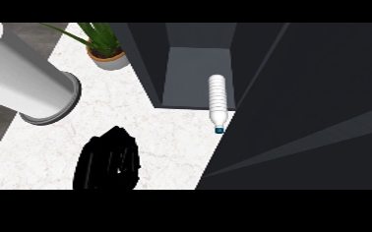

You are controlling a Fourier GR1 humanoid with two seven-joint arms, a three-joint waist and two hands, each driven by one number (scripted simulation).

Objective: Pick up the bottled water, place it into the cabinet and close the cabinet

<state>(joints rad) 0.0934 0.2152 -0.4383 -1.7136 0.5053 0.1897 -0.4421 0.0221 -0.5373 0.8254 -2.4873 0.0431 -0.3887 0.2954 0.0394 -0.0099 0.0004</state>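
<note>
The bottled water (216, 101), white and ribbed with a blue cap, lies on its side on the floor of the dark cabinet (189, 78). Its cap end pokes out past the cabinet's front edge over the counter. The cabinet's dark door (305, 113) fills the right of the head view, its edge running right beside the bottle. My left hand (109, 161) rests at the lower left on the white counter, fingers relaxed and holding nothing, well apart from the bottle. My right hand does not show.
A large grey cylinder (36, 86) stands at the left on the marble counter (174, 142). A potted plant (107, 51) sits at the back, just left of the cabinet's side wall.
</note>
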